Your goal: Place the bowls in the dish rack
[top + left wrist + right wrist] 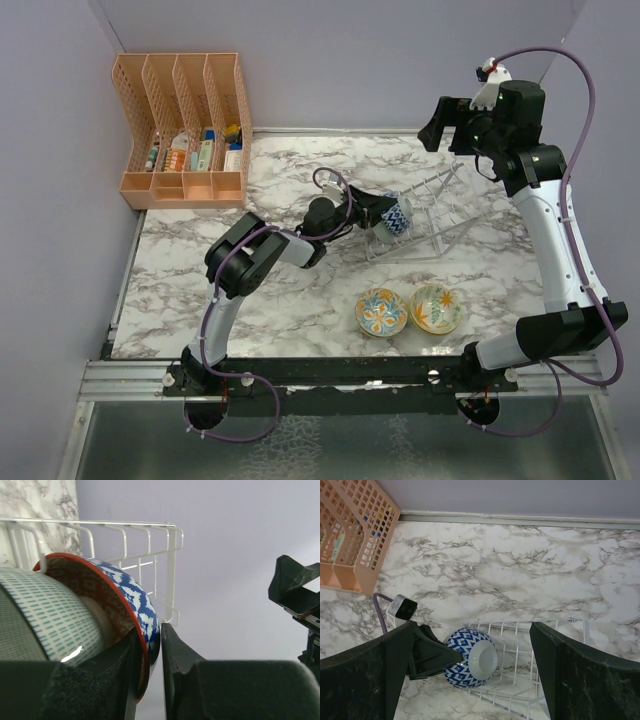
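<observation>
My left gripper (376,214) is shut on the rim of the red-pink patterned bowl (397,214), which is blue and white outside, and holds it on edge at the left end of the wire dish rack (435,205). In the left wrist view the fingers (182,650) pinch this bowl (125,595), and the pale teal bowl (50,615) stands right beside it among the rack's prongs (150,555). The blue-orange floral bowl (381,312) and the yellow bowl (436,308) sit on the table near the front. My right gripper (437,122) is open and empty, high above the rack (530,680) and the held bowl (470,657).
An orange plastic file organizer (185,130) holding small items stands at the back left, also in the right wrist view (350,535). The marble table (300,300) is walled by purple panels at the back and sides.
</observation>
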{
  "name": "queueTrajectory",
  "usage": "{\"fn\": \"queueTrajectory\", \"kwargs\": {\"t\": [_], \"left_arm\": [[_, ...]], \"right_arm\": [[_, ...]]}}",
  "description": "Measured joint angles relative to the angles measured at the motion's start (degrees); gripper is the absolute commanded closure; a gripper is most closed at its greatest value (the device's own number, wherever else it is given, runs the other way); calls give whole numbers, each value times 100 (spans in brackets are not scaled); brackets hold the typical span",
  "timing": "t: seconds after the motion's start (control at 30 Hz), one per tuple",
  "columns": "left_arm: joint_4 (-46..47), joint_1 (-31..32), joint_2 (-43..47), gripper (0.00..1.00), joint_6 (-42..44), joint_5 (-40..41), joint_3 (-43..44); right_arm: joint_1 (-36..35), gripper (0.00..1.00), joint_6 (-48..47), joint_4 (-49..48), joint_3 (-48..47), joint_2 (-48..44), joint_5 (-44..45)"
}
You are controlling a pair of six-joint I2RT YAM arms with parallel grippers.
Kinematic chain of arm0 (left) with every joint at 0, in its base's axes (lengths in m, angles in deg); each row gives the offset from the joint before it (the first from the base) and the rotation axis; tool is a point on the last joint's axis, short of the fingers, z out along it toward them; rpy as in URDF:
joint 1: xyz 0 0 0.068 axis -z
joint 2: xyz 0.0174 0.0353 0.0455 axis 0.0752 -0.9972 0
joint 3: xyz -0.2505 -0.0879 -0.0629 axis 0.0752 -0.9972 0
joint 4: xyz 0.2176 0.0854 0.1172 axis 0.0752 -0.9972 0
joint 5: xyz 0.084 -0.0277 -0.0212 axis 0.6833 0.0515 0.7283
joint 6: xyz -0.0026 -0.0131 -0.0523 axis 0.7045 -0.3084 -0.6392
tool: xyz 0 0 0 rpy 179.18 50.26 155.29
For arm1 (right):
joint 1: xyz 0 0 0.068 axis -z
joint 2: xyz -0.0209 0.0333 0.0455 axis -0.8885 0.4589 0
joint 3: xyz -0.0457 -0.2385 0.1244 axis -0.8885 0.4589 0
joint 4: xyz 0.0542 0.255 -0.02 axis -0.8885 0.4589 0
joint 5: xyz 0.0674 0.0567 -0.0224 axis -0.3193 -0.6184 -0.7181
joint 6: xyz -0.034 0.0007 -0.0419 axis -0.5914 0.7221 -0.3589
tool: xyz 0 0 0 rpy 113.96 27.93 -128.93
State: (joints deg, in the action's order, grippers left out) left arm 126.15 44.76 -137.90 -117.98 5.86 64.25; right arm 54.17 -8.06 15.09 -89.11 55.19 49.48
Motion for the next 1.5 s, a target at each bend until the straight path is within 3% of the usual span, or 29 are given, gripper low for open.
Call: {"fn": "queueTrajectory", "kwargs": {"t": [0.1,0.2,0.4,1.0,1.5], "left_arm": [[-166,-15,0,74,105,-39,0],[-407,-55,87,64,214,-92,0],[-1513,-105,437,54,623,-254,243],[-3882,-195,1049,45,1633,-468,748],[-4830,-328,1539,38,2166,-487,629]], "right_arm": [[0,1,0,-2,15,0,-2],[0,1,0,-7,44,0,-2],[0,1,0,-17,61,0,-2],[0,1,0,-22,162,0,-13],[0,1,2,-48,337,-109,-48]]}}
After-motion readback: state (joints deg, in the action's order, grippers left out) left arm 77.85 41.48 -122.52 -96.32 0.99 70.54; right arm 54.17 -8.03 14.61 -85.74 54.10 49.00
